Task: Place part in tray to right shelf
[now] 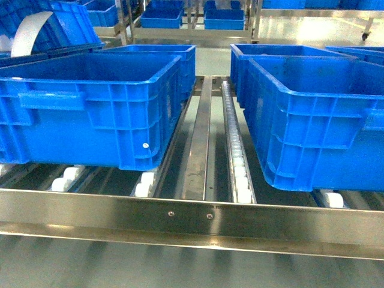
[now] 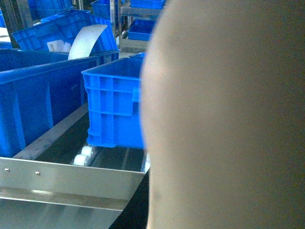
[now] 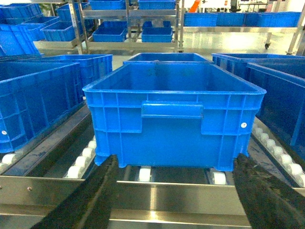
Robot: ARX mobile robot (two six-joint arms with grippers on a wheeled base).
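Note:
The cream-beige part [image 2: 224,114] fills the right two thirds of the left wrist view, right against the camera. It hides the left gripper's jaws apart from a dark finger edge [image 2: 138,205] along its side. The part is held up in front of the right shelf's steel front rail [image 2: 71,179]. My right gripper [image 3: 175,162] is open. Its two black fingers [image 3: 90,200] stand wide apart with nothing between them, just before the rail [image 3: 181,195]. The part is in my left gripper. Neither gripper shows in the head view.
Large blue crates [image 1: 90,102] [image 1: 318,120] sit on the shelf's white rollers [image 1: 240,174], with a bare lane between them. One crate [image 3: 174,109] stands straight ahead of the right gripper. More racks with blue crates [image 3: 128,28] stand behind.

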